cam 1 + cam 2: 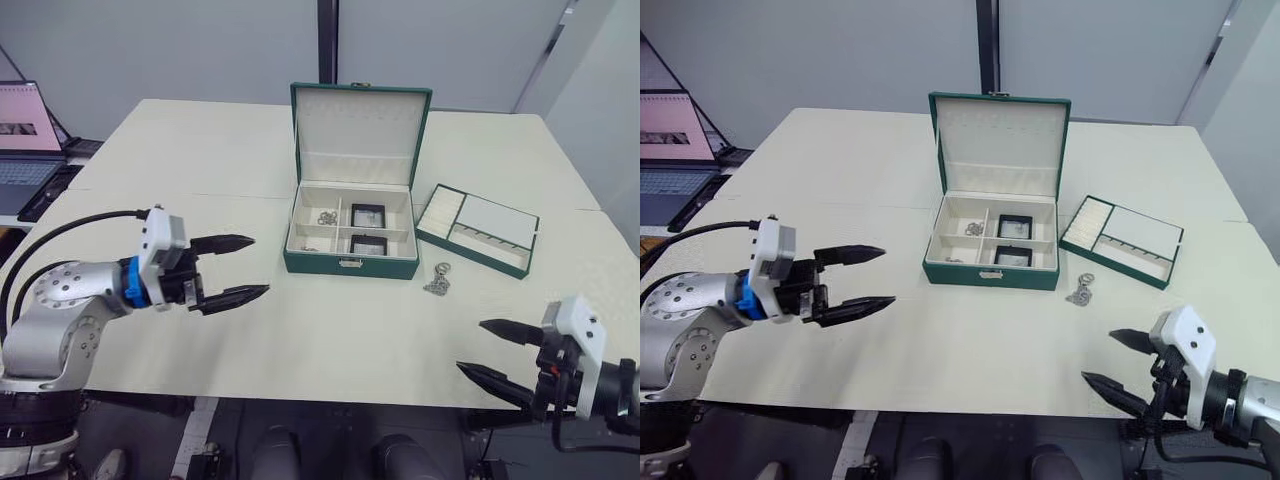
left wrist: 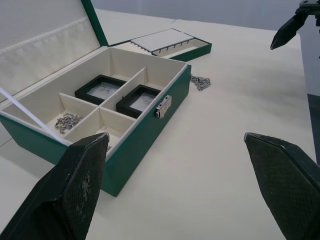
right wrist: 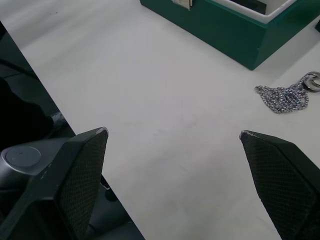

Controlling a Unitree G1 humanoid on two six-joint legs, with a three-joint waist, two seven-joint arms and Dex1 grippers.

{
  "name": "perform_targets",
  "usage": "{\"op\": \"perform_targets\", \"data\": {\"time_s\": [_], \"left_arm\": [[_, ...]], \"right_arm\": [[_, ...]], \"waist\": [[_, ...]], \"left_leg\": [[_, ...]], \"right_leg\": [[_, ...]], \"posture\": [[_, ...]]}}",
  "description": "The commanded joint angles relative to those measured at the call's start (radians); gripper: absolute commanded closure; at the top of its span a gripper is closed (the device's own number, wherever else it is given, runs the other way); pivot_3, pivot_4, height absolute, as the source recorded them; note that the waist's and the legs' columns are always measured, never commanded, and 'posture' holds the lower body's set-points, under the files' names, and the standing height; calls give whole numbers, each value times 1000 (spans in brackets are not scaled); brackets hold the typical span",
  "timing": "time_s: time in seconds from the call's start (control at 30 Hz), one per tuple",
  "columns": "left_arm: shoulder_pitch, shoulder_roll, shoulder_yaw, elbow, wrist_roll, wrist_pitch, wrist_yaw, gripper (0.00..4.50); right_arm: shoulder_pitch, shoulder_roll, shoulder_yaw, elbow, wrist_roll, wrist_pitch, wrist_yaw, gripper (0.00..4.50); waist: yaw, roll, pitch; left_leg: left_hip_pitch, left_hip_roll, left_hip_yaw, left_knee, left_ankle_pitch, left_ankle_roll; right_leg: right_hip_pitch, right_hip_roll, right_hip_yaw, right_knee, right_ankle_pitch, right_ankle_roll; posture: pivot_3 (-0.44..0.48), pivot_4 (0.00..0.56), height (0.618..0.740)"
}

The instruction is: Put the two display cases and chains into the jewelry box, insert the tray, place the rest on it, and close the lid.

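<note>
Jewelry box [image 1: 350, 262] sits upper centre of the head view on the pale counter [image 1: 200, 160], lid [image 1: 358, 130] standing upright at the back, cream lining and pocket facing forward, silver clasp on the front wall. Interior divided into compartments: the two display cases [image 1: 368, 213] occupy the two right-hand cells, one behind the other, black frames with pale windows up. A chain [image 1: 327, 217] lies bunched in the rear left cell; the left wrist view suggests a second bit of chain in the front left cell, but it is mostly hidden behind the claw finger, so not certain. Tray [image 1: 478, 229] rests on the counter just to the right of the box, angled, apart from it, ridged ring-roll section at its left end and plain compartments toward the right. One more chain [image 1: 438, 279] with a ring piece lies loose on the counter in front of the gap between box and tray, near the box's front right corner, touching neither. Left claw [image 1: 238, 268] hovers at centre left of the frame, above the counter, fingers spread apart and empty, pointing toward the box, well apart from it. Right claw [image 1: 495, 350] is at lower right, near the counter's front edge, fingers likewise parted and holding nothing, pointing left; the loose chain is up and to the left of it. Laptop [image 1: 25, 150] with a pink screen stands at far upper left, off the counter.
</note>
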Motion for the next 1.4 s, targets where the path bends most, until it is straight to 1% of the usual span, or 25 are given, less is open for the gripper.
{"op": "perform_targets", "data": {"time_s": [0.03,0.1,0.2,0.37,0.43,0.53,0.63,0.67,0.7,0.77,0.8,0.9,1.07,1.23,1.4], "left_arm": [[-21,-10,3,-83,-34,89,94,0],[-21,-14,1,-115,-45,123,122,0],[-17,-10,2,-134,-54,148,133,0],[-23,-2,-1,-125,-46,137,115,0],[-35,0,0,-111,-45,134,106,0],[-41,2,-6,-93,-39,124,87,0],[-40,0,-16,-83,-24,106,73,0],[-43,-4,-18,-82,-23,103,74,0],[-47,-9,-21,-81,-23,100,76,0],[-55,-16,-26,-79,-23,95,80,0],[-58,-20,-27,-77,-23,91,84,0],[-63,-24,-28,-78,-25,89,90,0],[-54,-19,-15,-89,-33,96,93,0],[-39,-18,-9,-106,-36,97,100,0],[-31,-20,-6,-126,-44,102,116,0]], "right_arm": [[-4,-17,-31,4,31,-24,-26,22],[2,-19,-30,5,42,-28,-40,22],[15,-24,-29,3,54,-36,-52,22],[10,-50,-31,16,59,-48,-62,22],[-24,-83,-24,37,55,-52,-72,22],[-127,-166,6,122,50,-37,-77,22],[-250,-265,75,255,9,-52,-57,22],[-296,-300,114,312,-12,-65,-43,22],[-371,-330,183,393,-46,-83,-34,22],[-487,-359,296,518,-104,-129,-8,22],[-543,-362,357,581,-138,-161,12,22],[-657,-355,476,725,-214,-227,65,22],[-830,-305,632,981,-332,-335,146,22],[-937,-242,715,1173,-427,-429,207,22],[-1004,-180,749,1328,-495,-504,241,22]], "waist": [[0,0,0],[0,0,0],[2,0,0],[1,0,0],[1,0,0],[0,0,0],[0,0,0],[0,0,0],[-1,0,0],[-1,0,0],[0,0,0],[0,1,1],[-1,2,2],[0,2,2],[0,3,2]], "left_leg": [[0,0,0,0,0,-1],[0,0,0,0,0,-1],[0,0,-1,1,0,-1],[0,0,-1,1,0,-1],[0,0,-1,1,1,-1],[1,0,-1,1,0,0],[1,-1,-1,1,0,0],[1,0,-2,1,0,0],[1,0,-2,1,0,0],[1,0,-2,1,0,0],[1,0,-2,1,0,0],[1,0,-1,1,0,-1],[1,0,0,1,1,-1],[1,0,0,2,1,-3],[1,0,0,2,2,-3]], "right_leg": [[0,0,0,0,0,0],[0,0,0,0,0,0],[1,0,0,0,0,0],[1,0,-1,0,0,0],[2,0,-1,0,0,0],[2,0,-1,0,0,0],[2,0,-1,0,0,0],[3,0,-1,-1,0,0],[3,0,-2,-1,0,0],[3,0,-1,-1,0,0],[3,0,-1,-2,0,0],[2,-1,-1,-2,0,0],[2,-1,-1,-2,0,0],[2,-1,-1,-2,0,0],[2,-1,-1,-2,0,0]], "posture": [[0,150,740],[0,150,740],[0,150,740],[0,150,740],[0,150,740],[0,150,740],[0,150,740],[0,150,740],[0,150,740],[0,150,740],[0,150,740],[0,150,740],[0,150,740],[0,150,740],[0,150,740]]}}
